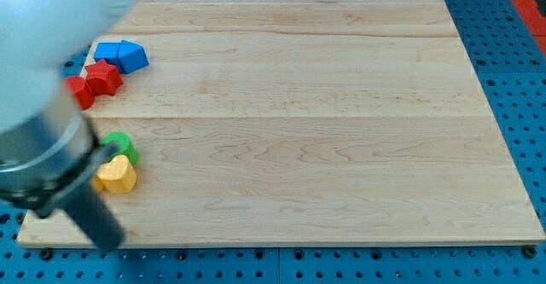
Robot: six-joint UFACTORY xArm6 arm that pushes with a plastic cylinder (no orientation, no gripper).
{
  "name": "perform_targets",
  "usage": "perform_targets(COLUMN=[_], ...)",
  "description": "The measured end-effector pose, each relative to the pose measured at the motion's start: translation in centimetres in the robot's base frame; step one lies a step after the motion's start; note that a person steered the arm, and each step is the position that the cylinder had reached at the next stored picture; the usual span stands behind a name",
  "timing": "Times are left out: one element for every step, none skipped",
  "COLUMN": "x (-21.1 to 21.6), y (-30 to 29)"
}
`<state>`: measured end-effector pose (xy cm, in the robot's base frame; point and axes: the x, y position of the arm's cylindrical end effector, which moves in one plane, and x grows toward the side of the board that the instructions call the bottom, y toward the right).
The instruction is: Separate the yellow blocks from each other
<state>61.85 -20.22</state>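
Yellow shows at the view's lower left: a yellow heart-shaped block [118, 176] lies on the tabletop [307, 130], and a second yellow block [112, 153] peeks out just to its left, mostly hidden behind the arm, so its shape cannot be made out. The two seem to touch. A green block [119, 142] sits right against them on the upper side. Further up are a red star block [103, 78], another red block [81, 90] and a pair of blue blocks [121, 55] pressed together.

No jaws exist on this arm; it ends in a rod [92, 214], large and blurred in the lower left corner. My tip itself I cannot pick out, so its place relative to the yellows is uncertain, though the rod passes just to their left.

These blocks look small, light and rigid, likely to slide readily and spin if pushed off centre. Nothing can be grasped; a push on the heart's flat flank, aimed toward the view's right, seems best.

Pale wood planks make a smooth surface, with ample free board to the right. Beyond it lies blue perforated panel [512, 79]. The left edge is close, a risk.
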Motion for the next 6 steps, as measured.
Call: perform_targets(x=[-1.0, -3.7, -4.6, -5.8, -7.8, -8.9], y=[-3.2, -3.2, -2.0, 1.3, 3.0, 3.0])
